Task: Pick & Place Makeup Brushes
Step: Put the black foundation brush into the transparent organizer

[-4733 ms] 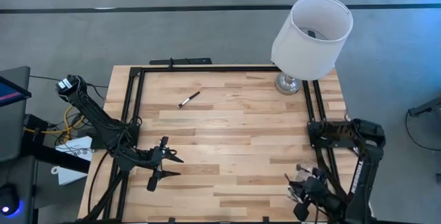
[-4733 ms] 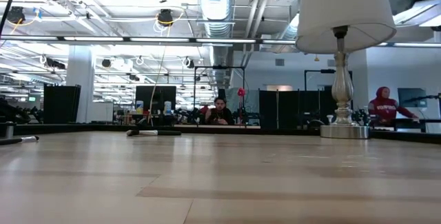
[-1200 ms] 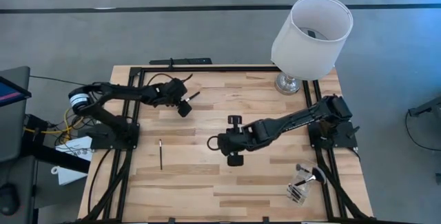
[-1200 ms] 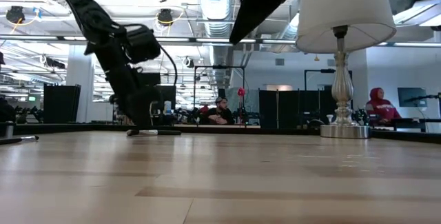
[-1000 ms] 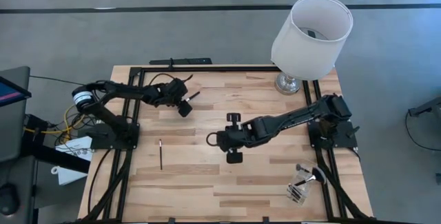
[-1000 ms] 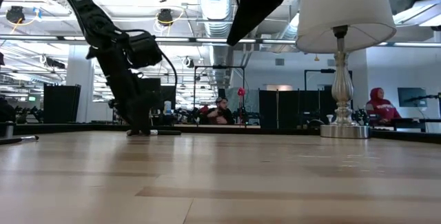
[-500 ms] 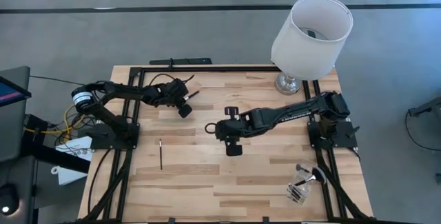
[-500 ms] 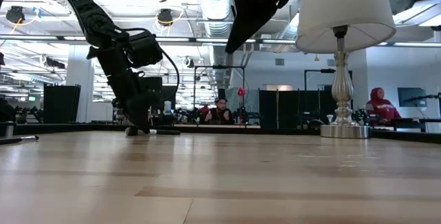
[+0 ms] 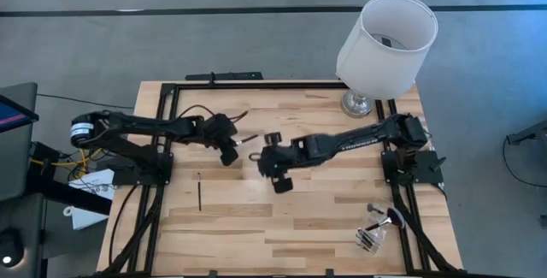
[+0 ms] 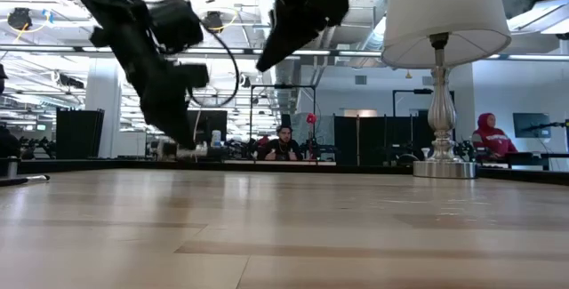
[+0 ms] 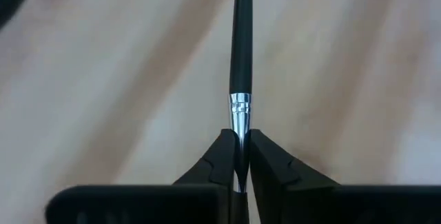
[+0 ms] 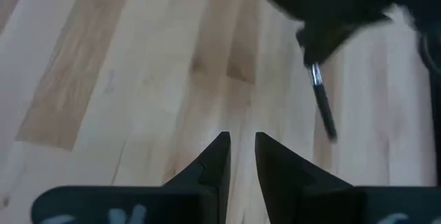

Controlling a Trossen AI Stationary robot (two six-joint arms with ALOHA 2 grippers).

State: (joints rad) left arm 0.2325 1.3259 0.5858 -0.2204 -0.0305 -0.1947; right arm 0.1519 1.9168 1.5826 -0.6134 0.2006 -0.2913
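Observation:
A thin black makeup brush with a silver ferrule sticks forward out of my left gripper, which is shut on it. In the high view the brush hangs over the table's middle left, with my right gripper just to its right. The right gripper is slightly open with nothing between its fingers. It faces the held brush. A second brush lies flat on the wood near the left side. My left gripper pinches the brush between its two fingers at the silver ferrule. The black handle runs straight on beyond the fingertips, in line with the fingers. The brush hangs roughly level, clear of the table.
A white-shaded lamp stands at the far right corner on a silver base. A clear holder with a brush in it lies near the right front. A black frame borders the table. People sit in the room beyond.
My left gripper has lifted the brush clear of the table and drawn it a little toward the near edge. My right gripper has moved toward the table's left and far side, closing in on the held brush.

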